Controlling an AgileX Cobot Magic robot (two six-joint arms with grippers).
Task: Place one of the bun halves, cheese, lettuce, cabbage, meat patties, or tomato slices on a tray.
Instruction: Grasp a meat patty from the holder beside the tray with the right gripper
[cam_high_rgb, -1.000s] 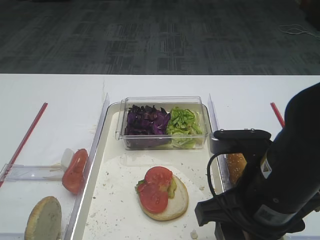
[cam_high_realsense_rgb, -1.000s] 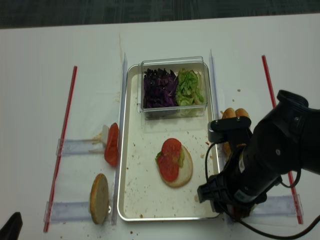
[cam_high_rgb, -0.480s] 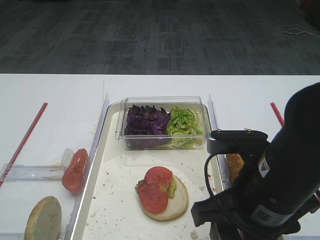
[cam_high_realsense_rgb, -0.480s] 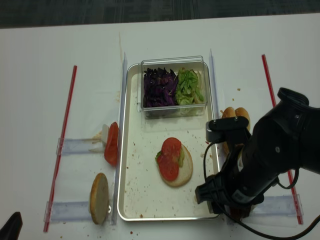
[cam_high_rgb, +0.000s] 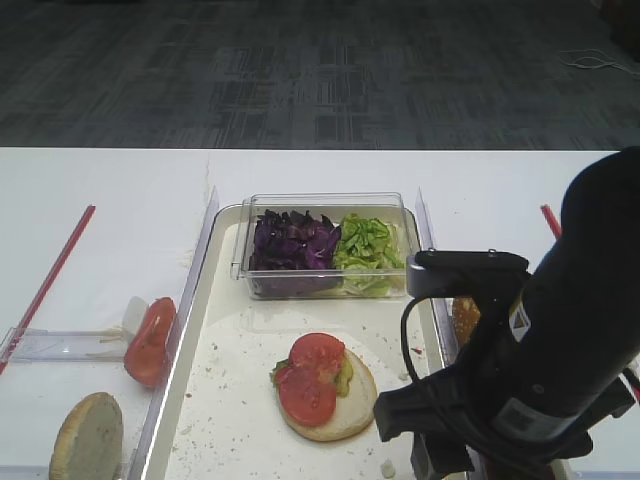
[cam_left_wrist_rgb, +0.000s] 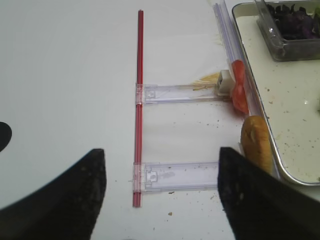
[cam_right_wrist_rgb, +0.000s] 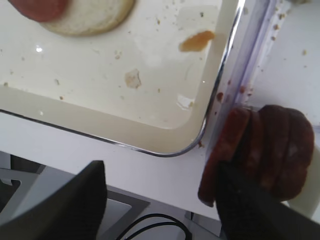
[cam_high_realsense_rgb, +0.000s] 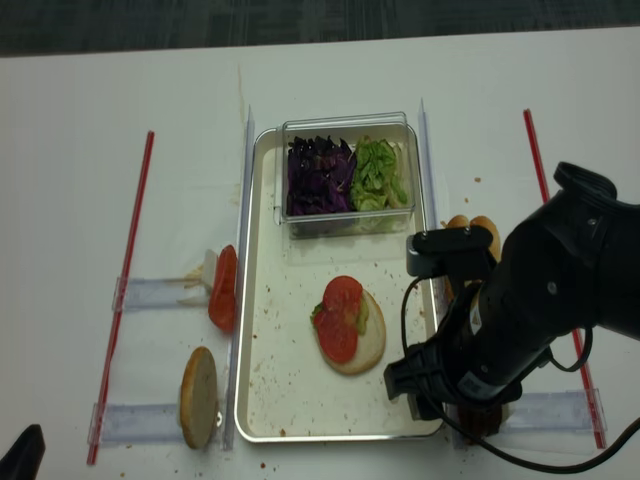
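The cream tray (cam_high_rgb: 215, 400) holds a bun half (cam_high_rgb: 350, 410) topped with tomato slices (cam_high_rgb: 312, 375). Cabbage (cam_high_rgb: 293, 245) and lettuce (cam_high_rgb: 368, 245) fill a clear box on the tray's far end. Meat patties (cam_right_wrist_rgb: 270, 145) stand on edge just outside the tray's (cam_right_wrist_rgb: 150, 135) near right corner. My right gripper (cam_right_wrist_rgb: 160, 170) is open there, its right finger in front of the patties and its left finger over the table edge. My left gripper (cam_left_wrist_rgb: 160, 155) hangs open above bare table, left of a bun half (cam_left_wrist_rgb: 256, 142) and tomato slices (cam_left_wrist_rgb: 239, 90). I cannot make out any cheese.
Clear plastic rails (cam_high_rgb: 205, 250) run along both long sides of the tray. Red strips (cam_high_realsense_rgb: 125, 280) lie on the table at far left and far right. More bun halves (cam_high_realsense_rgb: 470, 228) sit right of the tray. The right arm (cam_high_rgb: 560, 330) hides the near right corner.
The right arm has shifted a little to the left, toward the tray's near right corner. Its jaws stay as wide as before. The food has not moved.
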